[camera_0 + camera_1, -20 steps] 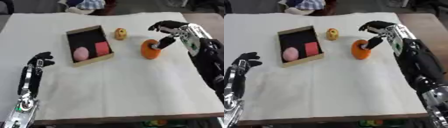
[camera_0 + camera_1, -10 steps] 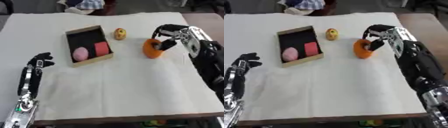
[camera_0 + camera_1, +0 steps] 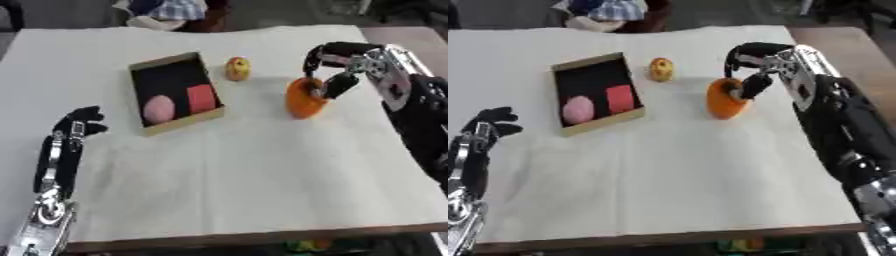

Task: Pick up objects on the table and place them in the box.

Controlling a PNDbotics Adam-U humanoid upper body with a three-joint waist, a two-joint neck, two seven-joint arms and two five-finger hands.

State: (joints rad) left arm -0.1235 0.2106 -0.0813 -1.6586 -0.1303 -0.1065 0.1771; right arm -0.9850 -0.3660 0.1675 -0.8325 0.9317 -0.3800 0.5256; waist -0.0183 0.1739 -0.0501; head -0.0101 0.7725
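Box first: the tray with the dark floor sits well to the left of your right hand, about level with the orange object, and it is the largest thing on the white-covered table. It already holds a pink round item and a red block, which lie side by side at its near end; the far end is bare.

Next in size, the orange object stands directly under your right hand. Your fingers arch over its top and the thumb comes down on the side facing you, so the hand is curled around it, though whether the pads have actually closed on it can't be told from these views. It appears to rest on the table.

Smallest, the yellow fruit-like piece lies left of your right hand, between the hand and the far corner of the box, just beside the box wall.

Your left hand rests idle at the lower left, fingers bent, holding nothing.

Risks, as I judge them: you grip near the top of a rounded object, so it could roll out of the curl if you lift before the thumb seats. Carrying it left, a low path could knock the yellow piece away or clip the box wall and shove the box.
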